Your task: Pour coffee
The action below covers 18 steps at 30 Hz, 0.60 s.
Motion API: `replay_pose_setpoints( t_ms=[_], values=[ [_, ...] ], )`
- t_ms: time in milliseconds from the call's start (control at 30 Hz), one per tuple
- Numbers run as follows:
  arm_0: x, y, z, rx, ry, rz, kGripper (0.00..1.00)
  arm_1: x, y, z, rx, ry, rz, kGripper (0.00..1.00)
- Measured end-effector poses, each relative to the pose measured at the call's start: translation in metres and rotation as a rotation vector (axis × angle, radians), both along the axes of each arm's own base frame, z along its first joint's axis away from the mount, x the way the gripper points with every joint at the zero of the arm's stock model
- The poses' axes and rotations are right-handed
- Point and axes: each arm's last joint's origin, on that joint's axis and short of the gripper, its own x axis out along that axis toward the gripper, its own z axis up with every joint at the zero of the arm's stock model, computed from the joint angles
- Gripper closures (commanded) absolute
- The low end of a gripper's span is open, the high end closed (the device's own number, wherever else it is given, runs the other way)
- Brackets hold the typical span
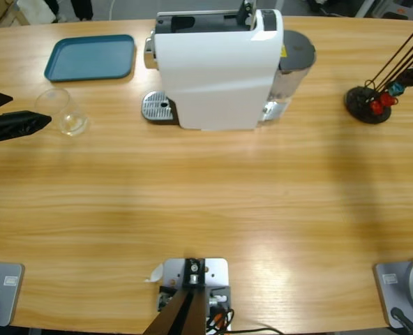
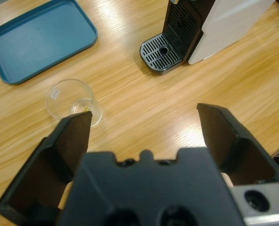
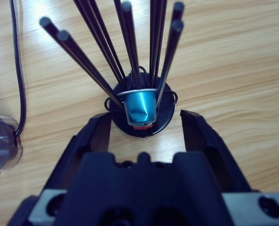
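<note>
Overhead too, blue capsule visible.

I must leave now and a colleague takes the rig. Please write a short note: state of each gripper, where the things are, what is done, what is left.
Left gripper: open, empty, beside the clear glass, not touching it.
Right gripper: open, empty, facing the blue capsule on the black wire capsule holder.
Coffee machine stands at the table's far middle; its drip grate is bare. Blue tray is empty.
Done: nothing visible; the glass looks empty, no coffee seen.
Left: capsule, glass and coffee.
</note>
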Motion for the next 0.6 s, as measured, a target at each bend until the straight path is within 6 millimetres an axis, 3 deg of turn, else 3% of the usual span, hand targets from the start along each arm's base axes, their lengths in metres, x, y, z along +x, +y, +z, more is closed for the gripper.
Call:
replay_pose_setpoints(
  t_ms=[67,167,233,300,333,600],
  values=[
    [0.0000,0.0000,0.0000,0.000,0.000,0.000,0.032,0.0002,-0.0002,-0.0001,-0.001,0.001,0.000,0.703],
    [0.0000,0.0000,0.0000,0.000,0.000,0.000,0.032,0.0009,-0.0002,0.0000,-0.002,0.001,0.001,0.750],
    [0.0000,0.0000,0.0000,0.000,0.000,0.000,0.032,0.0018,-0.0001,-0.0002,-0.002,0.003,0.001,0.865],
    [0.0000,0.0000,0.0000,0.000,0.000,0.000,0.032,0.0028,0.0000,-0.0003,-0.002,0.003,0.001,0.902],
    [0.0000,0.0000,0.0000,0.000,0.000,0.000,0.032,0.0034,0.0002,0.0001,-0.001,0.003,0.002,0.980],
    [0.0000,0.0000,0.0000,0.000,0.000,0.000,0.032,0.0072,0.0007,0.0000,-0.002,0.006,0.005,1.000]
  ],
)
